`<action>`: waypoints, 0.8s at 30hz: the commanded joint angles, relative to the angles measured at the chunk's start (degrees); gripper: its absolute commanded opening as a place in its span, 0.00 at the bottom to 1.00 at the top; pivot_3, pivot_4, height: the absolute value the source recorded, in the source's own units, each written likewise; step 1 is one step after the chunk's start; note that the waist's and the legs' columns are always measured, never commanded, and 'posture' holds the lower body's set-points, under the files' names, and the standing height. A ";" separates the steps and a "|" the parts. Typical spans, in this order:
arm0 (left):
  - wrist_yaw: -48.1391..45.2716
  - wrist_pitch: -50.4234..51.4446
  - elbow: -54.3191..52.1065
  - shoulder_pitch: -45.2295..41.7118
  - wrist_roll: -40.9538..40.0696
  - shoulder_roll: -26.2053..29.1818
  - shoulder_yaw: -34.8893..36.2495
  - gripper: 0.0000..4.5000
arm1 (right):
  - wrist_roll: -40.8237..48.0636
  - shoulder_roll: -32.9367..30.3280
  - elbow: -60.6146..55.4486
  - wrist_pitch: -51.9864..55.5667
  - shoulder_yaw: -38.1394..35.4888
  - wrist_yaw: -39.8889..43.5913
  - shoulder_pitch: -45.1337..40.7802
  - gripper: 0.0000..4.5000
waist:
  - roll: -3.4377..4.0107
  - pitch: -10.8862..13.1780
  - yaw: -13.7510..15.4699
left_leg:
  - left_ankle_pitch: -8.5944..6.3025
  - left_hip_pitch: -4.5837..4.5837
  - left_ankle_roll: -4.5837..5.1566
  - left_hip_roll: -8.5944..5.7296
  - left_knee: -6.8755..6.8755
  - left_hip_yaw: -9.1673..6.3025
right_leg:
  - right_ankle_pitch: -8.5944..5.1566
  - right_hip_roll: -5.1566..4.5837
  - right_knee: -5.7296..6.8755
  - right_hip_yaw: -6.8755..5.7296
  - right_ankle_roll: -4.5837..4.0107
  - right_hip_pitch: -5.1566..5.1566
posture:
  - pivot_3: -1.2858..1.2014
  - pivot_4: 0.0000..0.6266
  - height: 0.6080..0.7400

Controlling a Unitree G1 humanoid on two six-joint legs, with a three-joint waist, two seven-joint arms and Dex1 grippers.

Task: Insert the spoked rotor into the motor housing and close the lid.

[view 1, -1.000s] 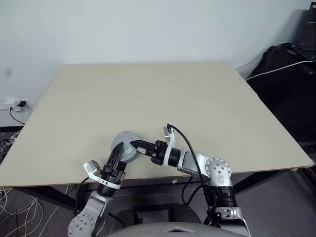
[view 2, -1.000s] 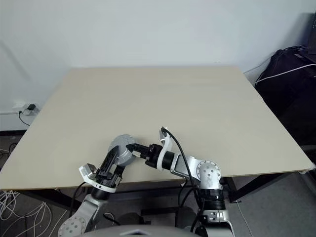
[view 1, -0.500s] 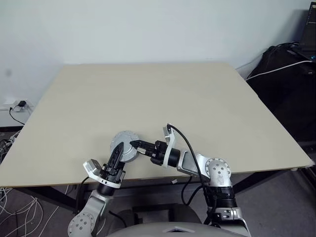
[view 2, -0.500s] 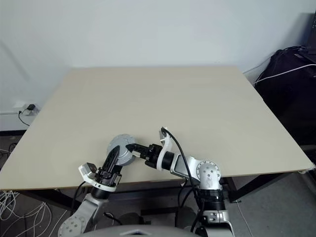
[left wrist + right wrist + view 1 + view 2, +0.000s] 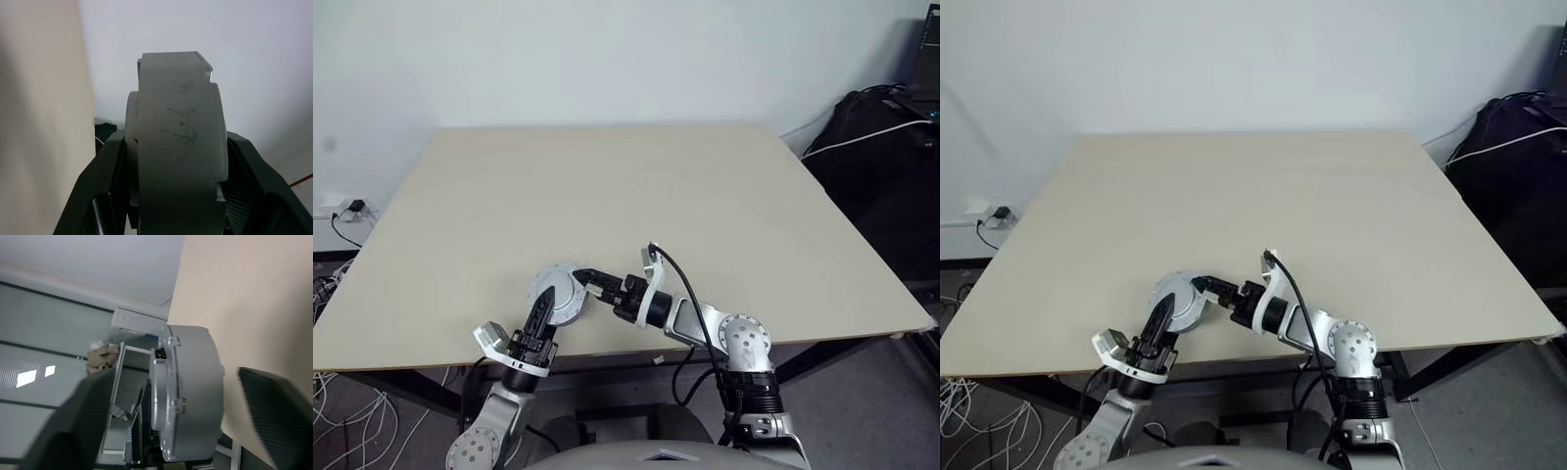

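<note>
surface: a pale beige table is filling the middle of the scene, its top looking smooth and plain | near edge, left of centre: a round grey motor assembly is being held off the top by the left gripper

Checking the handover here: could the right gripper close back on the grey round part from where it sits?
Probably yes. The right gripper stands open with its fingers either side of the grey round part, which the left gripper clamps by its faces; nothing lies between.
</note>
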 commanded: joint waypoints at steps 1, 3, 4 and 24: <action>-0.88 -0.36 -2.11 -0.98 -0.79 -2.51 0.00 0.47 | 0.35 1.70 -2.08 -1.07 -0.12 0.24 -0.35 1.00 | 0.00 0.00 0.00 | 0.00 0.00 0.00 0.00 0.00 0.00 | 0.00 0.00 0.00 0.00 0.00 0.00 | 0.52 0.00 1.00; -0.85 -0.43 -2.19 -0.91 -0.79 -2.53 0.04 0.47 | -0.34 1.78 -2.08 -1.59 -0.21 -0.44 -0.36 1.00 | 0.00 0.00 -0.01 | 0.00 0.00 0.00 0.00 0.00 0.00 | 0.00 0.00 0.00 0.00 0.00 0.00 | 0.52 0.00 1.00; -0.79 -0.53 -2.23 -0.87 -0.79 -2.58 0.09 0.47 | -0.94 1.85 -1.79 -2.10 -0.36 -1.04 -0.41 1.00 | 0.00 0.00 -0.01 | 0.00 0.00 0.00 0.00 0.00 0.00 | 0.00 0.00 0.00 0.00 0.00 0.00 | 0.52 0.00 1.00; 12.70 -23.62 -8.70 -6.08 4.59 -8.36 1.40 0.47 | -27.73 -6.51 -8.72 -20.48 9.08 9.55 3.01 1.00 | -0.10 -0.06 0.60 | 0.03 0.00 -0.05 -0.04 0.07 0.01 | 0.01 -0.02 -0.02 0.01 0.00 0.05 | 0.52 0.00 1.00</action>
